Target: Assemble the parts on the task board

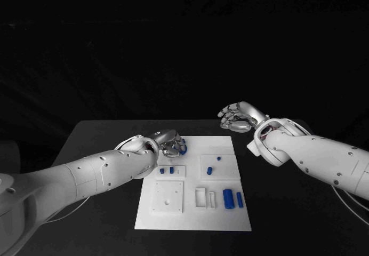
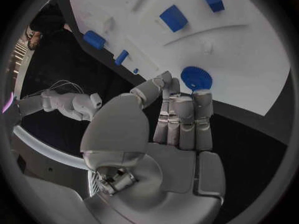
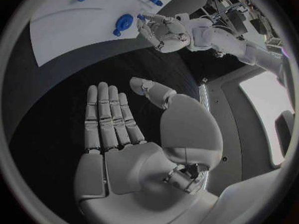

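Observation:
The white task board (image 1: 192, 213) lies mid-table. A blue gear (image 1: 181, 150) is near its far left corner. My left hand (image 1: 170, 143) hovers over that corner and its fingertips reach the edge of the gear (image 2: 196, 78); I cannot tell whether they touch or hold it. My right hand (image 1: 238, 116) hangs above the bare table beyond the board's far right corner, flat, with nothing on the palm (image 3: 124, 149). Two small blue parts (image 1: 165, 171) lie in a recess, and another blue part (image 1: 209, 170) stands mid-board.
A thick blue cylinder (image 1: 228, 198) and a thin blue pin (image 1: 240, 199) lie at the board's near right. A small blue piece (image 1: 219, 158) sits on a raised square. White blocks (image 1: 201, 196) stand beside a square plate (image 1: 169, 196). Black table (image 1: 100, 138) surrounds the board.

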